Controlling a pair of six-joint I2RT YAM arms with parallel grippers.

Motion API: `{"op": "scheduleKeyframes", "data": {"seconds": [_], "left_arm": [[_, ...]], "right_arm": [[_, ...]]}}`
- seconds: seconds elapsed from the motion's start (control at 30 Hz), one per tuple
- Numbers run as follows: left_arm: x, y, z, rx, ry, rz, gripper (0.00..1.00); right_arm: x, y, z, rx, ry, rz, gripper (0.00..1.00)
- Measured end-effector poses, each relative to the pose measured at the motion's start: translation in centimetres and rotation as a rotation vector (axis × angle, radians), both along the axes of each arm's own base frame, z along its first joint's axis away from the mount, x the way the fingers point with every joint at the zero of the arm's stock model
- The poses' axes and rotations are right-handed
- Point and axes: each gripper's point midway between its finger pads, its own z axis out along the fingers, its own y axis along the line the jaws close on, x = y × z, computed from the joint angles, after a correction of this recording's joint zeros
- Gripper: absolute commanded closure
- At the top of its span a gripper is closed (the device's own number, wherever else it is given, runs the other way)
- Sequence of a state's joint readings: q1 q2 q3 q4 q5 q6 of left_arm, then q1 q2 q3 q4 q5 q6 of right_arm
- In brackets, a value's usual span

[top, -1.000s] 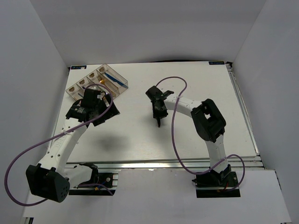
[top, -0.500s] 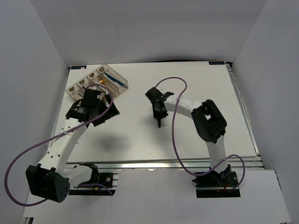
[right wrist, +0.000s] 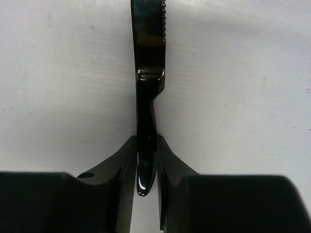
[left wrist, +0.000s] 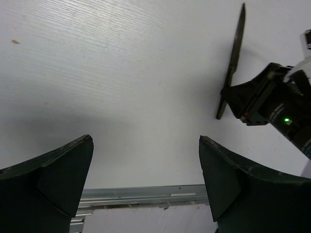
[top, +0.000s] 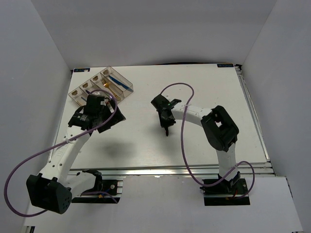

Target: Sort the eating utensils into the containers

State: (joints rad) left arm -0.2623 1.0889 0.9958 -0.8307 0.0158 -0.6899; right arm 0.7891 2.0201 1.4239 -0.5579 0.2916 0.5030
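Observation:
My right gripper [top: 165, 118] is shut on the handle of a black knife [right wrist: 148, 82], serrated blade pointing away from the wrist, over the middle of the table. The knife also shows in the left wrist view [left wrist: 234, 56] and hangs below the gripper in the top view [top: 166, 129]. My left gripper [top: 112, 112] is open and empty, just in front of the clear organiser tray [top: 127, 90] at the back left. In the tray lie a blue knife [top: 118, 80] and a gold fork [top: 109, 86]. Tan labels [top: 79, 90] mark its left end.
White walls close in the table at the left, back and right. A metal rail [top: 170, 170] runs along the table's near edge. Purple cables [top: 182, 121] loop over both arms.
My right gripper has moved slightly toward the near edge with the black knife. My left gripper has barely moved and is still by the tray.

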Motion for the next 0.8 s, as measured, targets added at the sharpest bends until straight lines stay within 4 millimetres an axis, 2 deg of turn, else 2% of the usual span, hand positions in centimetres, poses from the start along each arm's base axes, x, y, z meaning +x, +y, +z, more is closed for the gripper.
{"op": "scheduleKeyframes", "data": {"seconds": [0.2,0.4,0.63,0.8], "left_arm": [[0.9,-2.5,-0.6,-0.143,-0.027,-0.024,0.02],[1.8,-4.9,-2.7,-0.321,-0.035,0.011,0.02],[3.9,-8.1,-3.5,-0.487,-0.078,0.057,0.02],[4.3,-10.4,-6.0,-0.537,-0.017,0.080,0.02]], "right_arm": [[-1.7,-0.5,0.1,-0.023,0.050,0.060,1.00],[-3.1,-1.2,0.2,-0.035,0.093,0.098,1.00],[-4.6,-1.5,1.3,-0.010,0.105,0.143,1.00],[-5.2,-1.1,2.5,0.032,0.094,0.176,1.00]]}}
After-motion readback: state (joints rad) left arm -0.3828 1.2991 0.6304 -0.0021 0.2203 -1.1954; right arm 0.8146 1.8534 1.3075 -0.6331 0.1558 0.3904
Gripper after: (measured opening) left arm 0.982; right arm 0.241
